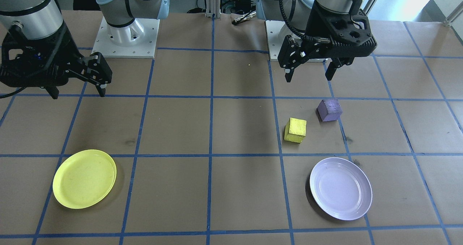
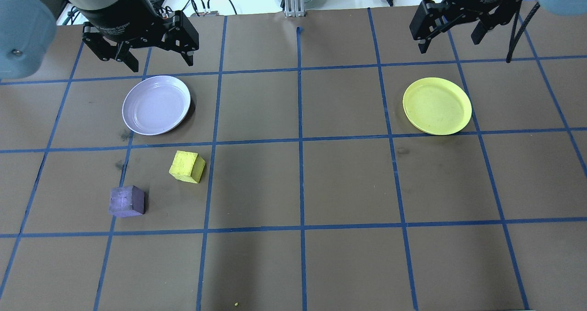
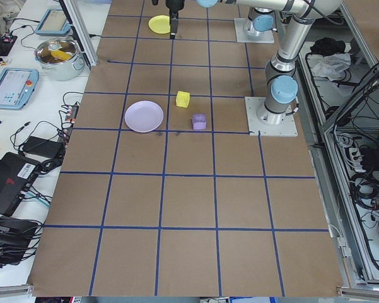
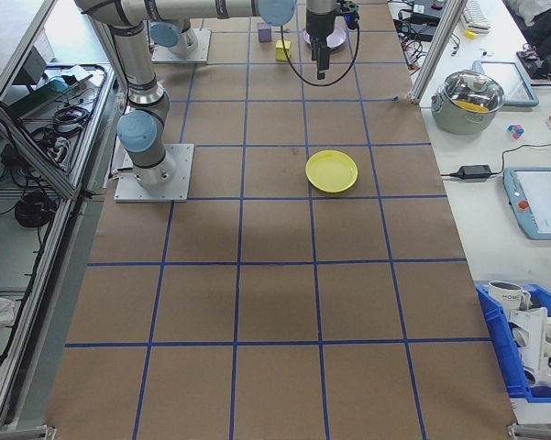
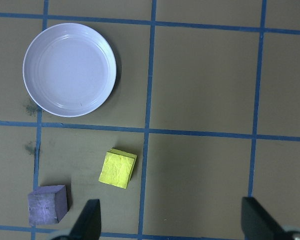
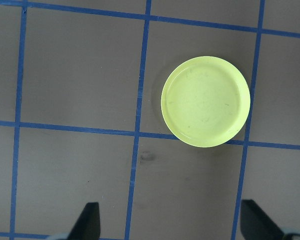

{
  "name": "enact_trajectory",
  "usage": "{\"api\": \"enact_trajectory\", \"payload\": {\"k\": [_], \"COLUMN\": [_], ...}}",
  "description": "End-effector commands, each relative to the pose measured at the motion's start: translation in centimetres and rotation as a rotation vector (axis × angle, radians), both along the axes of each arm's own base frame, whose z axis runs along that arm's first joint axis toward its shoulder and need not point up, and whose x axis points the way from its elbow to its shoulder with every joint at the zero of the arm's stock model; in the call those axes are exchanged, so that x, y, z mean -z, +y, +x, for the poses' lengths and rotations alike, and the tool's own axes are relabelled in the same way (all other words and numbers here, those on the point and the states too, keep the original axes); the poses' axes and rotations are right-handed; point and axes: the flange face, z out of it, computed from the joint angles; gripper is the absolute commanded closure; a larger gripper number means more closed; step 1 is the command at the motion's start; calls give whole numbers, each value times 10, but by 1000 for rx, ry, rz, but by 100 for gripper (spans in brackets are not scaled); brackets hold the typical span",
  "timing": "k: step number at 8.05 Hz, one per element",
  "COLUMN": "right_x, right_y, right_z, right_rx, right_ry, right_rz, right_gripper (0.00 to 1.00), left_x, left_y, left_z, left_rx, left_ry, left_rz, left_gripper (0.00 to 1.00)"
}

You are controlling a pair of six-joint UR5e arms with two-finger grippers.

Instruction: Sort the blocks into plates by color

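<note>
Both blocks are sitting loose by the lavender plate (image 2: 156, 104), so the left gripper (image 2: 156, 58) and right gripper (image 2: 451, 38) are hovering, jaws apart, empty.

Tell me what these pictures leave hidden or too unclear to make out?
- Both arms: the table-end views show their grippers too small to judge.
- Undersides of the yellow block and purple block: they rest on the table in every view.
- Left gripper and right gripper: the wrist views' bottom edge cuts off all but the fingertips.
- Pot contents on the side bench: too small; something yellow only.
</note>
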Motion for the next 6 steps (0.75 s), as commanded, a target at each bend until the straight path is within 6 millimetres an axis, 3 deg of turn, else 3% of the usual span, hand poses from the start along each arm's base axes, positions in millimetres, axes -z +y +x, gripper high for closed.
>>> {"api": "enact_trajectory", "payload": {"k": [1,2,4,6], "right_x": [-3,-3,-8,-7], "right_y": [3,3,8,8], "right_z": [0,0,1,1], "right_rx": [7,1,-1,0], "right_ry": [11,8,-2,1], "right_rz": [-1,-1,-2,-1], "right_gripper": [0,0,0,0], "left_x": [8,13,44,75], "left_y": [1,2,-6,1], "left_z": [2,11,81,136], "left_rx": [3,25,-19,-71], "left_ry": [-13,-21,-82,-104], "left_rz": [17,26,100,173], "left_gripper": [0,0,0,0]}}
